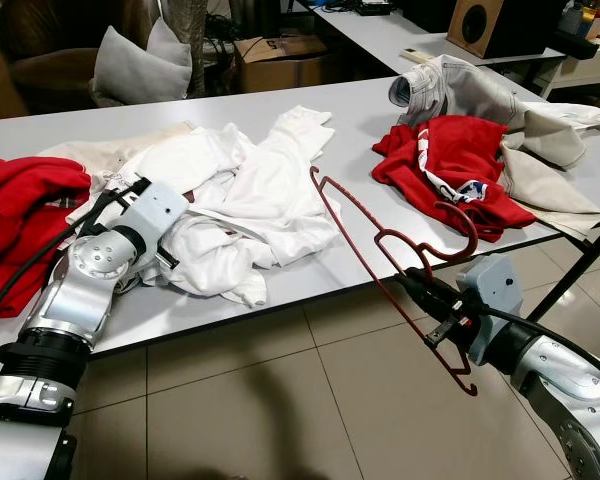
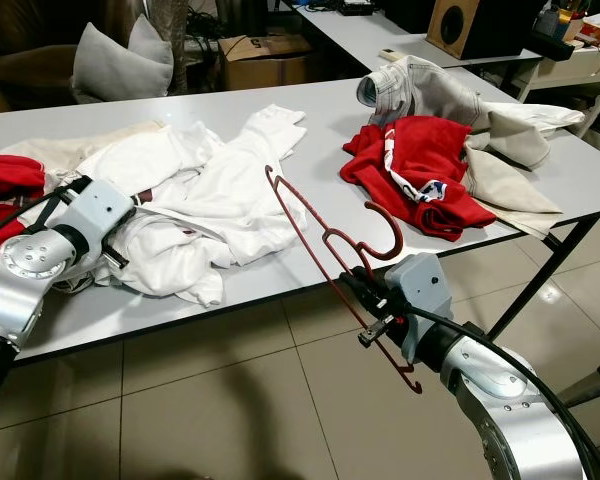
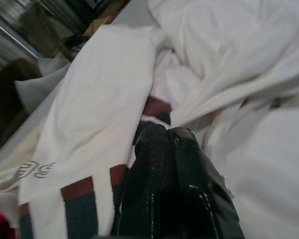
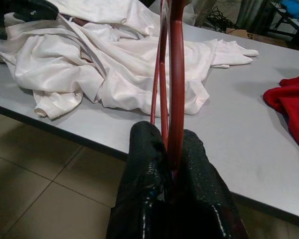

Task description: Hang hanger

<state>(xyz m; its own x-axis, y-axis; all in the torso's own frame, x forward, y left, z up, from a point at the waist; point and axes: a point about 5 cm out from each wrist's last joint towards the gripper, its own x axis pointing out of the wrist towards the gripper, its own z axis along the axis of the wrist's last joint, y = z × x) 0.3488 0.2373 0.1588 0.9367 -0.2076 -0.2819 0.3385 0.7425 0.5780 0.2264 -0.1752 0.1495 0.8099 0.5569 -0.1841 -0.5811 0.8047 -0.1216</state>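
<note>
Right gripper (image 1: 427,297) clamping the dark red hanger (image 1: 380,258) between its closed fingers, holding it tilted off the near edge of the grey table (image 1: 360,130), hook pointing right toward the red garment (image 1: 450,165). Left gripper (image 3: 172,149) pressing, fingers together, into the white clothing pile (image 1: 240,200) at left.

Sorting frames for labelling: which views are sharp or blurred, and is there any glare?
Left eye view: sharp, even light, the red hanger crisp, soft sheen on the table. Left wrist view: blurred, with the white shirt soft and the left gripper dark. Right wrist view: cloth sharp, right gripper fingers close and slightly soft.
</note>
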